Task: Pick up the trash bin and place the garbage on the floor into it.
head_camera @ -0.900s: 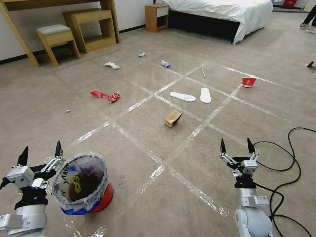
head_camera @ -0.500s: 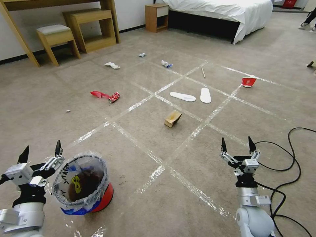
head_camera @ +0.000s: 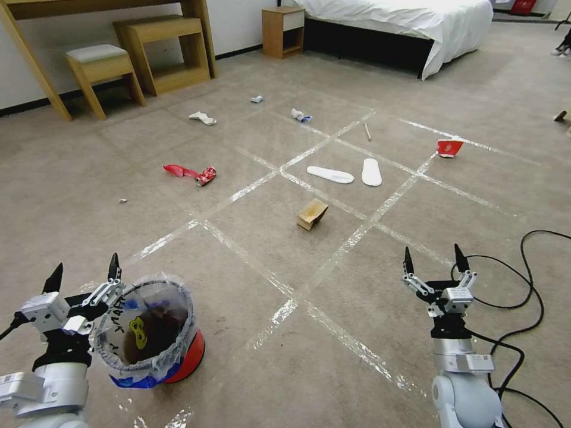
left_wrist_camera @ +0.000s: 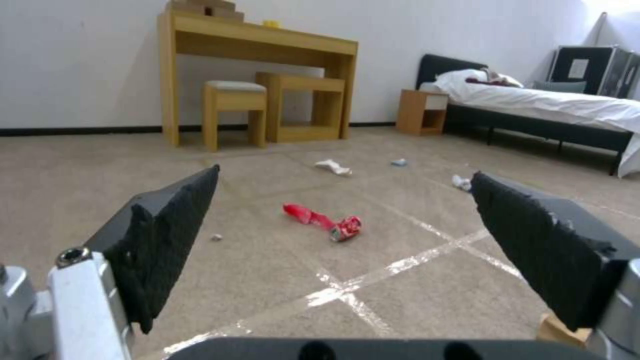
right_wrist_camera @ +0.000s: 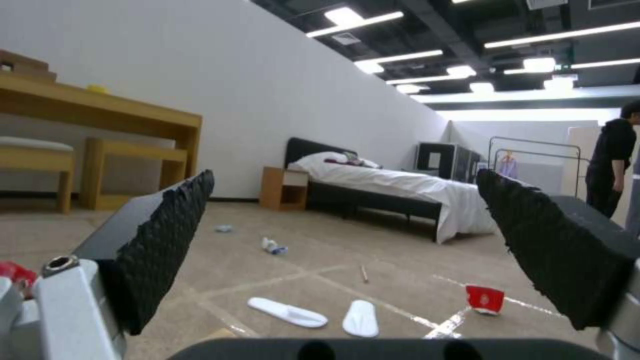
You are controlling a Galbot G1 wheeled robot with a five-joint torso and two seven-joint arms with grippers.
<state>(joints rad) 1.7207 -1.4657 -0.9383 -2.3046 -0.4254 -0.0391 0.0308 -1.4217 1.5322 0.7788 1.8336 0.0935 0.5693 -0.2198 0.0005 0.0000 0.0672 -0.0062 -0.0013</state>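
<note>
The red trash bin (head_camera: 191, 359) with its clear printed bag stands on the carpeted floor (head_camera: 256, 356) at the near left. My left gripper (head_camera: 84, 272) hovers open just left of its rim, holding nothing. At the near right my right gripper (head_camera: 433, 257) is open and empty above the carpet. Garbage lies ahead: a brown cardboard box (head_camera: 311, 214), two white slippers (head_camera: 330, 174) (head_camera: 372, 172), a red wrapper (head_camera: 190, 173), a red carton (head_camera: 449, 147), a wooden stick (head_camera: 367, 131) and crumpled papers (head_camera: 203, 117) (head_camera: 301, 115). The left wrist view shows the wrapper (left_wrist_camera: 323, 222); the right wrist view shows the slippers (right_wrist_camera: 287, 312).
A black cable (head_camera: 529, 279) loops on the carpet by my right arm. A wooden desk with a stool (head_camera: 101, 68) and a shelf (head_camera: 163, 50) lines the far left wall. A nightstand (head_camera: 284, 31) and a bed (head_camera: 410, 24) stand at the back. Tape lines (head_camera: 333, 261) cross the floor.
Both grippers have barely moved in the head view, the left one edging toward the bin's rim. Bin and litter have not moved.
</note>
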